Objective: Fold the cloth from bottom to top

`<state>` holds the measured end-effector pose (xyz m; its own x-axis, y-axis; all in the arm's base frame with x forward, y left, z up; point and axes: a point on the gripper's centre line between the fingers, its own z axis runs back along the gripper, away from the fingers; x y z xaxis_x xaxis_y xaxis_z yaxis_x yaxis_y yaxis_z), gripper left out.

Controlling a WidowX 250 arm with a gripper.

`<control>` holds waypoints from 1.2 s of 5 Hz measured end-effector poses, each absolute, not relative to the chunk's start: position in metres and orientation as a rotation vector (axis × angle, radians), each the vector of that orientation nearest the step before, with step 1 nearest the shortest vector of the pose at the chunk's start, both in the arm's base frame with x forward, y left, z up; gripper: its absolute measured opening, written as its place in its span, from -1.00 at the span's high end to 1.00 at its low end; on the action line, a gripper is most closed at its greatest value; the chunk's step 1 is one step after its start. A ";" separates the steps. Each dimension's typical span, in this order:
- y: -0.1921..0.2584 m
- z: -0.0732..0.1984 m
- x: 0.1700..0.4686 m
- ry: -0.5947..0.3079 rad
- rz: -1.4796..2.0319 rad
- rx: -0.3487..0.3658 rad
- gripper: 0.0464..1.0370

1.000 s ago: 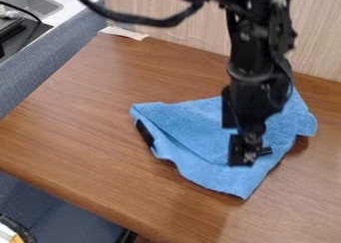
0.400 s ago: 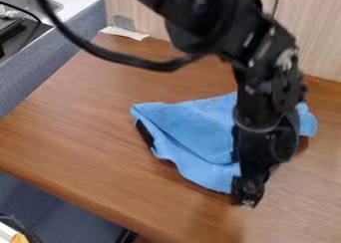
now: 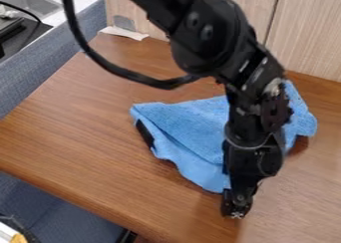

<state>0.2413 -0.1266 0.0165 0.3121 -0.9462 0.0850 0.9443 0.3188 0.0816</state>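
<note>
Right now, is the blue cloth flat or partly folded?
Partly folded: on the blue cloth, a diagonal edge shows one layer lying over another.

You've got a light blue cloth [image 3: 190,122] with a fuzzy surface on the brown wooden table [image 3: 100,122], right of centre in your view. It's rumpled and partly doubled over: you can see a diagonal layer edge running down-right from near its left corner. Lower-left edge is wavy. Part of its right half is hidden from you.
</note>
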 end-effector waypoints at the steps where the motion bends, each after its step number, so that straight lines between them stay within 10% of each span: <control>1: -0.123 0.013 0.242 -0.111 -1.233 0.019 -0.25; 3: -0.122 0.013 0.243 -0.115 -1.243 0.014 0.78; 6: -0.140 0.068 0.240 -0.187 -1.363 -0.020 0.97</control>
